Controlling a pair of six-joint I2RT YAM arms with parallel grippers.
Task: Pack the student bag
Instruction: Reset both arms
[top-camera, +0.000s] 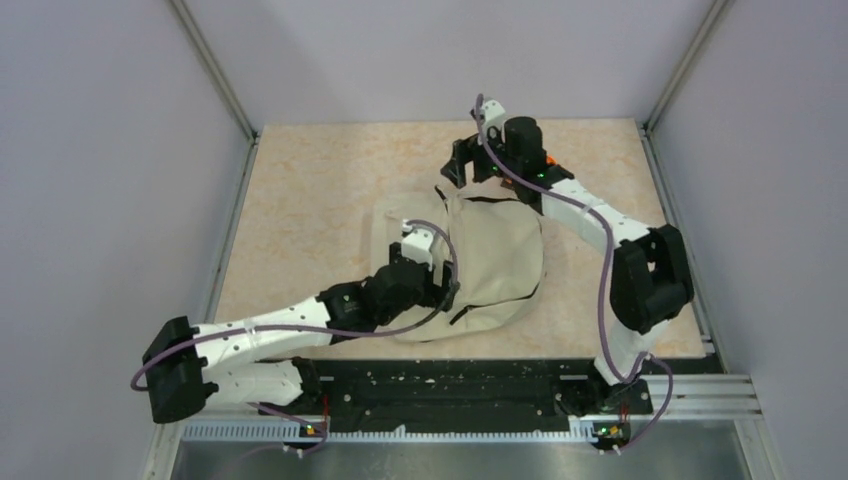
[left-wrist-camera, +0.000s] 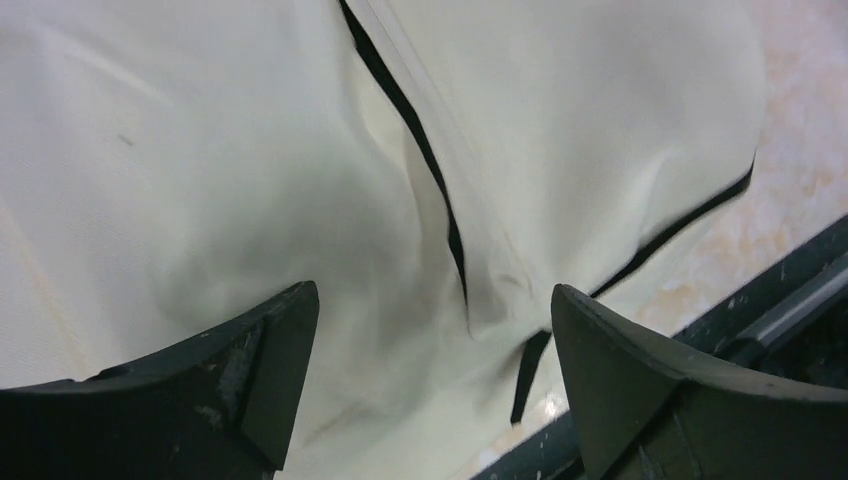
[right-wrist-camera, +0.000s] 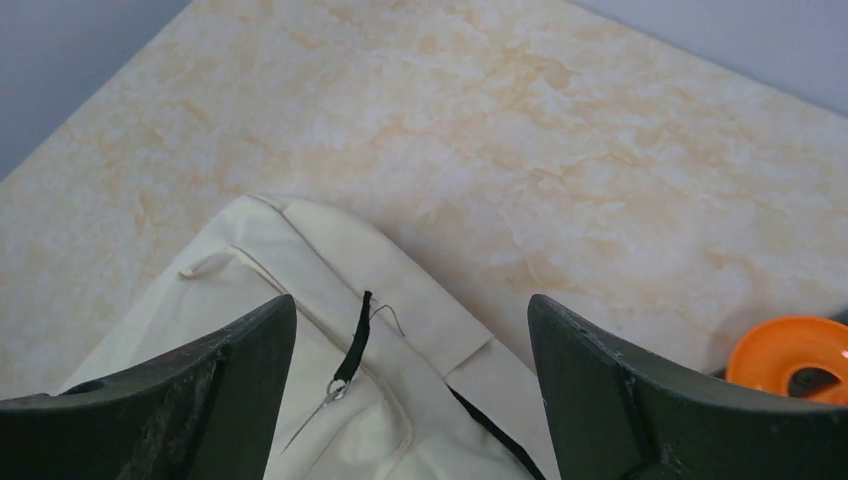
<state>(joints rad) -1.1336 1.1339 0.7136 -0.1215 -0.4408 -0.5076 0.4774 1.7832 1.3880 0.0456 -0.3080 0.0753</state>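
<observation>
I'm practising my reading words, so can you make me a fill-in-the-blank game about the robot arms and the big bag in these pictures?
1. The student bag is cream with ____ zipper lines.
2. The left gripper and the right gripper both stand ____, not shut, holding nothing.
3. The round thing at the edge of the right wrist view is coloured ____.

Missing words: black, open, orange.

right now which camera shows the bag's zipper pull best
The right wrist view: the black zipper pull lies close and sharp on the student bag. The top view shows the whole bag, the pull small but visible. The left wrist view shows mostly fabric and black zipper lines.
</observation>
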